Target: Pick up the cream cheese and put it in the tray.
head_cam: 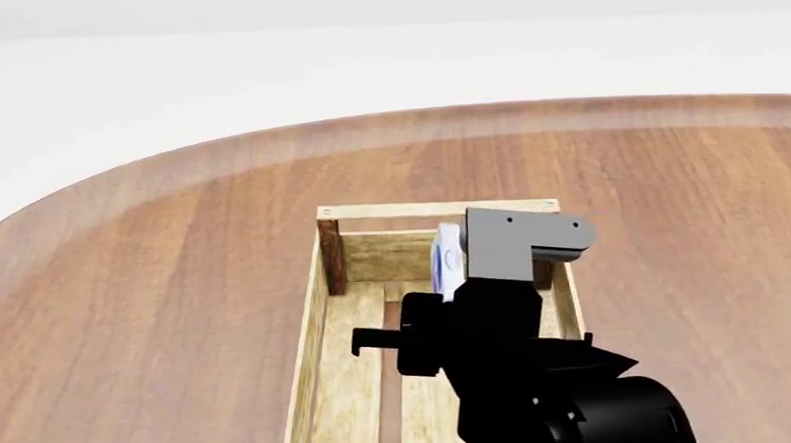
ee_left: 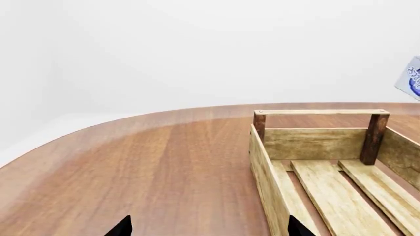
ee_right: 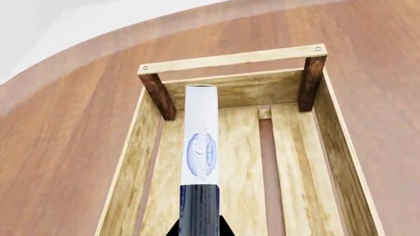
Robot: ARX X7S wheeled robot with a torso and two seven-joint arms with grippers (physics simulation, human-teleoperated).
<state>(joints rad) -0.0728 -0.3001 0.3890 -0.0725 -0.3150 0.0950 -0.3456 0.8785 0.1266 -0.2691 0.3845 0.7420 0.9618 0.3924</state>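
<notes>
Now the right gripper (ee_right: 198, 227) is clamped on the cream cheese (ee_right: 200, 142), hanging over the tray (ee_right: 308, 162) toward its twelve o'clock end. Best lower it close to the slats before letting go. Only the tips of the left gripper (ee_left: 206, 227) show, spread wide and holding nothing.

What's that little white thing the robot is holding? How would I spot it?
Find the long wooden-slat tray on the brown table. Above its inside, the right pincer holds the cream cheese: a thin, flat white box seen edge-on, with a dark blue oval logo, the only non-wooden thing there.

Cream cheese (ee_right: 199, 147) box held on edge above slatted wooden tray (ee_right: 308, 162)
</notes>
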